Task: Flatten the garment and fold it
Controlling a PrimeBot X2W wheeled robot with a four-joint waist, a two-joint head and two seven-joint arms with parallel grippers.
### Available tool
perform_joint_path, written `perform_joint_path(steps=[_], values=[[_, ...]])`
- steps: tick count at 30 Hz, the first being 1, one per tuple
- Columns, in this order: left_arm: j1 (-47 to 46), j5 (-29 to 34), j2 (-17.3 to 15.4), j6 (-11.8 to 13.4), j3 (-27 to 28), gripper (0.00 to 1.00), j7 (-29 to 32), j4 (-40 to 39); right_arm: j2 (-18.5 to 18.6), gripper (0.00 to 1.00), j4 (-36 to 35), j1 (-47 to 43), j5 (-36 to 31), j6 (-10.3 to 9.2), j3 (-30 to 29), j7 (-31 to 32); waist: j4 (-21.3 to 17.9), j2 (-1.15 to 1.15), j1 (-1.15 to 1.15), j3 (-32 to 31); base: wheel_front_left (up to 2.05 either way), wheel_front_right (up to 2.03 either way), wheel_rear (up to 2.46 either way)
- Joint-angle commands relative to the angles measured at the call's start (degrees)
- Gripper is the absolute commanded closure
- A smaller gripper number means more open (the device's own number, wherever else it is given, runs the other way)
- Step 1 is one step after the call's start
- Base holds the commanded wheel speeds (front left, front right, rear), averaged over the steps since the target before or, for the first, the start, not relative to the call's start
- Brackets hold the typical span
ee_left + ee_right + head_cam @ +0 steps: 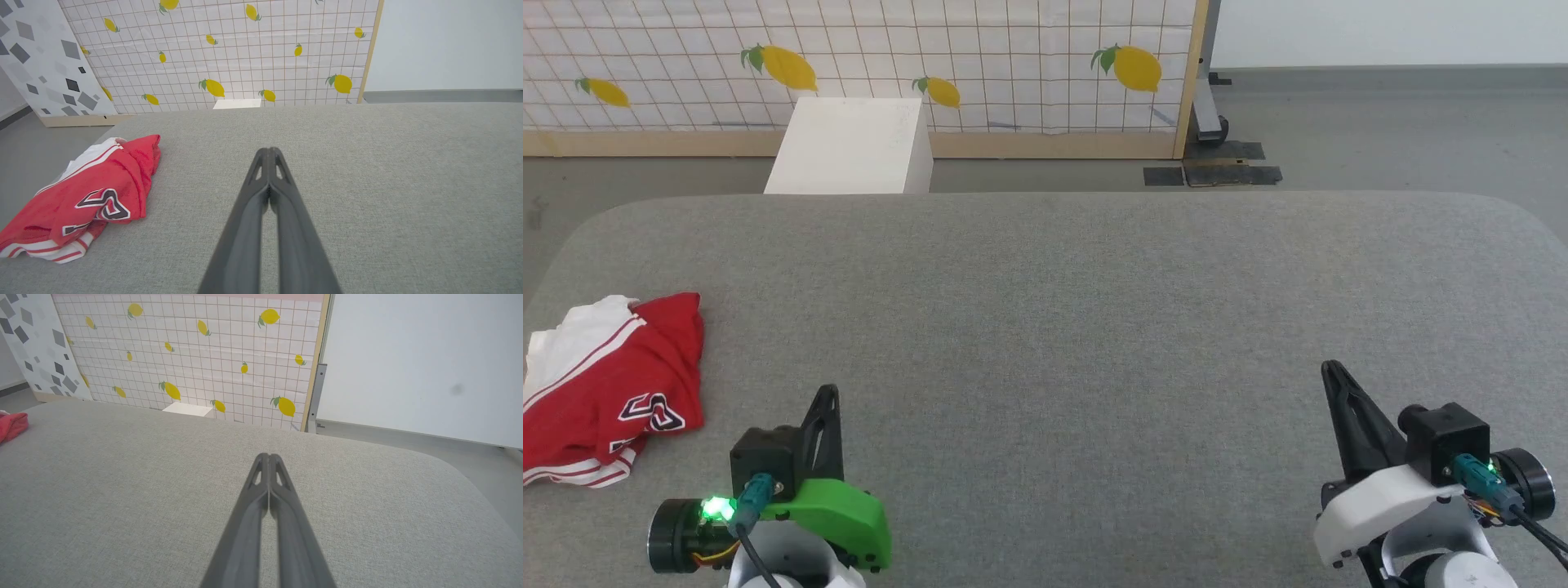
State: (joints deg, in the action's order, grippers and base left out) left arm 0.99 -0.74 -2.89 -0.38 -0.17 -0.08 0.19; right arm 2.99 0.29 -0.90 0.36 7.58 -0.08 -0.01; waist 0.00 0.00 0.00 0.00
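Closed left jaws near garment (605, 384); box (849, 147) beyond.

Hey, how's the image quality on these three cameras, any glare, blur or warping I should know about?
Head view: soft, even light, faint shadows; the green LED beside the left gripper blows out to white. Left wrist view: garment lettering is crisp, lemon panel's edge leans from wide-angle stretch. Right wrist view: same lean, right gripper goes soft near the lens.
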Motion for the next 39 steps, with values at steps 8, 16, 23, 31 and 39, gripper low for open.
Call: perform_joint_path(steps=[8, 16, 23, 31, 39], values=[[-0.99, 0.74, 0.02, 0.38, 0.17, 1.00, 0.08, -0.19, -0.12, 1.00, -0.29, 0.90, -0.36, -0.09, 0.08, 0.01, 0.00, 0.00, 0.00, 0.00, 0.00, 0.00, 0.00], [0.09, -0.22, 0.00, 0.00, -0.10, 0.00, -0.03, 0.03, 0.02, 0.00, 0.03, -0.02, 0.04, 0.00, -0.04, -0.03, 0.00, 0.00, 0.00, 0.00, 0.00, 0.00, 0.00], [0.05, -0.60, 0.00, 0.49, -0.85, 0.00, -1.02, 0.80, 0.01, 0.00, 0.54, -0.17, 0.36, -0.01, -0.72, -1.03, -0.09, 0.00, 0.00, -0.10, 0.00, 0.00, 0.00], [-0.03, -1.01, 0.00, 0.84, -1.59, 0.00, -1.96, 1.52, 0.00, 0.00, 0.63, -0.23, 0.96, -0.01, -1.01, -1.97, -0.15, 0.00, 0.00, -0.13, 0.00, 0.00, 0.00], [-0.15, -1.60, 0.00, 1.19, -2.13, 0.00, -2.90, 1.42, -0.01, 0.00, 0.43, -0.28, 1.63, -0.02, -1.11, -2.91, -0.14, 0.00, 0.00, -0.03, 0.00, 0.00, 0.00]])
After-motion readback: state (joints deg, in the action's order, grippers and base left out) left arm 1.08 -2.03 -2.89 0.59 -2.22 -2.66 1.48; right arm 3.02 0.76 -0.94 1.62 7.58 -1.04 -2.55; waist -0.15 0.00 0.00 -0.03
